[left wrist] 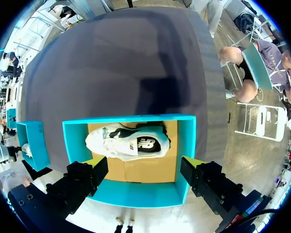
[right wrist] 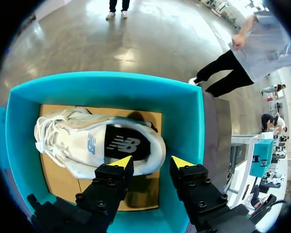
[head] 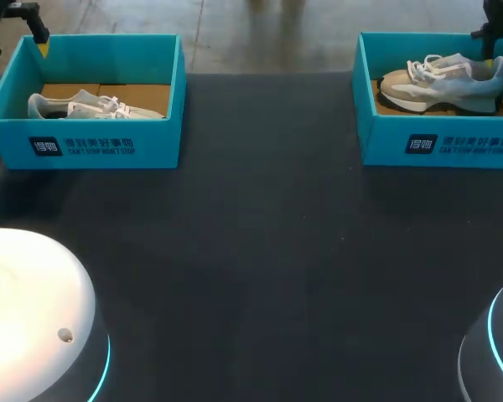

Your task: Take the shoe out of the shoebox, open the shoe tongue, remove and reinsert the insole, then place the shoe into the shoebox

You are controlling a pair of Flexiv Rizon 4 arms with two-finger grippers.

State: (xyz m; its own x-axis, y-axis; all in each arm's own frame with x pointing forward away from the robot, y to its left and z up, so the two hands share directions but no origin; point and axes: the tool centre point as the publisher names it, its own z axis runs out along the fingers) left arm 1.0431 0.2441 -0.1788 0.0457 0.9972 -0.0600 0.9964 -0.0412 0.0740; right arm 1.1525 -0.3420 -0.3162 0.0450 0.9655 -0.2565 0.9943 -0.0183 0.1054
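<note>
On the dark bench (head: 260, 251), the left shoebox (head: 101, 146) and right shoebox (head: 453, 144) each hold a pale sneaker. The left gripper (left wrist: 144, 165) hangs above the left sneaker (left wrist: 128, 141) with its fingers wide apart. The right gripper (right wrist: 151, 162) is over the heel of the right sneaker (right wrist: 82, 143), fingers open.

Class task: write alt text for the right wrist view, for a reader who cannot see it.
An open gripper with yellow tips hangs over the heel end of a pale shoe that lies in a teal shoebox. The shoe's dark insole shows through its opening.
</note>
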